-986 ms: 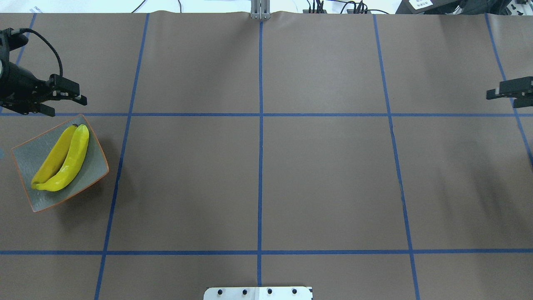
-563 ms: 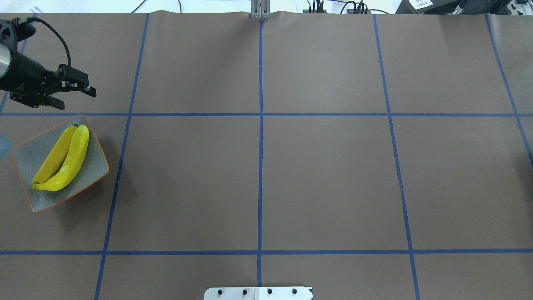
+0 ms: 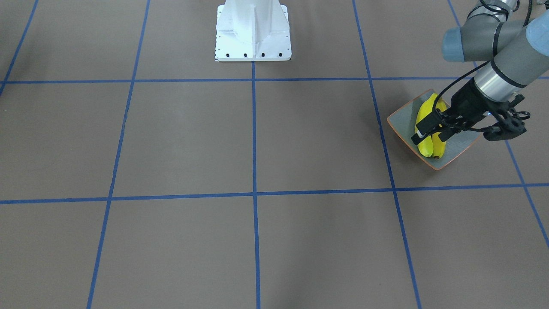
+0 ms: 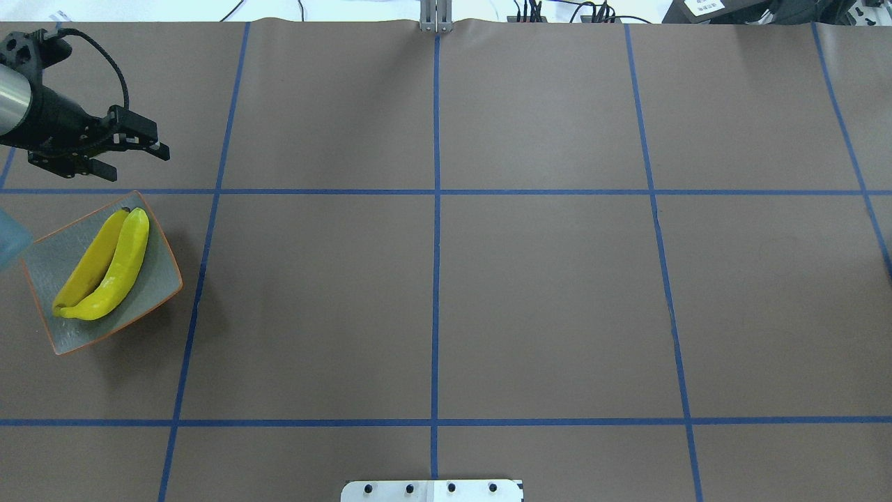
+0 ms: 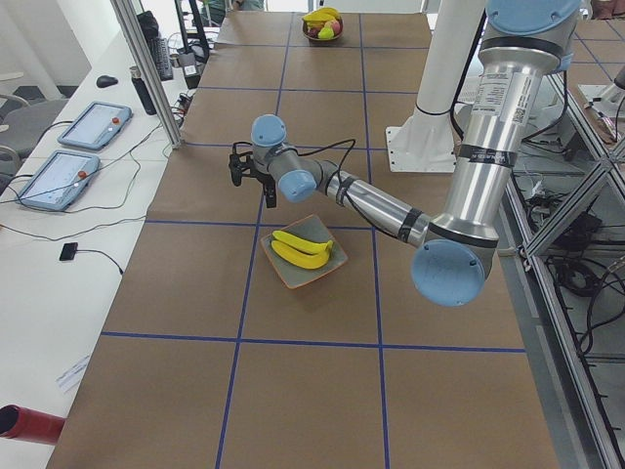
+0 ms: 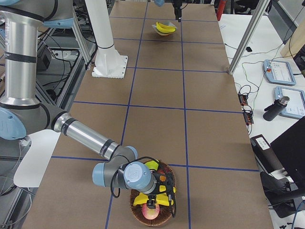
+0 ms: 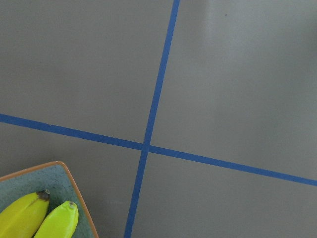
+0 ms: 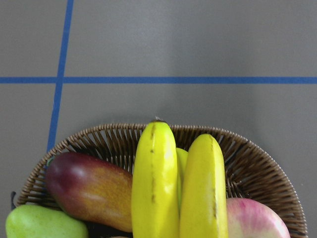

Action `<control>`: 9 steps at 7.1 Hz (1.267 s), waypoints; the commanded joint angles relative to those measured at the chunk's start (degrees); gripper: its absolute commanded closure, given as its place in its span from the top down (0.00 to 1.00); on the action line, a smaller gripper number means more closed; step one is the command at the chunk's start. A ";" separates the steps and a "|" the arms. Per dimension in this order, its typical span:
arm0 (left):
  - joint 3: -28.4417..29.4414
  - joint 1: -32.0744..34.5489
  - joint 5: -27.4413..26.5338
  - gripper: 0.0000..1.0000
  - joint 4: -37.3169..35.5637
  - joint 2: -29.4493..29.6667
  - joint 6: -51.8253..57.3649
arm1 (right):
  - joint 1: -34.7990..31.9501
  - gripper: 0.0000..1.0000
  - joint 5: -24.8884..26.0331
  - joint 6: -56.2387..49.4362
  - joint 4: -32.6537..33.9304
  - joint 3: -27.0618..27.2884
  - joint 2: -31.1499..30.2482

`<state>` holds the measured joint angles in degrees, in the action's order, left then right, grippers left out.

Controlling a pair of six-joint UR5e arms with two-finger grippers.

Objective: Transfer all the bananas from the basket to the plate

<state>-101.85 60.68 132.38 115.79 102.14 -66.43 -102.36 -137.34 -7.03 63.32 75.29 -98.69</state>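
**Change since the earlier frames:** the left gripper point(image 4: 73, 166) is shifting toward the upper right of the overhead frame, away from the plate's upper corner. The right gripper, earlier at that frame's right edge, is no longer showing there.

**1. Left gripper.** It is hanging over the brown table cover point(image 4: 543, 300) in the upper left of the overhead frame. It is sitting above the blue tape line point(image 4: 313, 192) that is running past the plate. Its fingers are standing apart and gripping nothing. Its wrist view is taking in a tape crossing and, at lower left, the plate's corner with two banana tips.

**2. Plate** point(image 4: 47, 263). It is sitting at the left edge of the overhead frame at mid-height, turned diagonally to the tape grid.

**3. Plate bananas** point(image 4: 115, 268). Two are lying side by side and touching, running from the plate's upper corner down to its lower left.

**4. Basket** point(image 8: 250, 161). Round and wicker, it is sitting at bottom centre of the right side view.

**5. Basket bananas** point(image 8: 153, 183). Two are lying side by side on the fruit heap. A red-green mango point(image 8: 89, 191) is lying to their left, a green pear point(image 8: 39, 223) at lower left and a pink apple point(image 8: 255, 218) at lower right.

**6. Right gripper** point(image 6: 159, 188). It is hanging directly over the basket, and I cannot tell how far its fingers are spread.
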 commanded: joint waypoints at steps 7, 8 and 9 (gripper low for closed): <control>-0.81 -0.04 -0.01 1.00 0.05 0.08 -0.02 | 2.78 0.98 0.32 -3.51 1.81 -3.13 0.07; -0.63 -0.04 -0.10 1.00 0.05 0.08 -0.02 | 2.87 0.98 0.49 -5.26 1.81 -3.39 0.07; -0.72 -0.04 -0.10 1.00 0.05 0.08 -0.02 | 2.87 0.97 0.58 -5.45 1.72 -3.48 0.16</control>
<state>-102.53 60.64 132.30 115.84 102.22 -66.44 -99.61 -136.87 -11.56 65.12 72.01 -98.58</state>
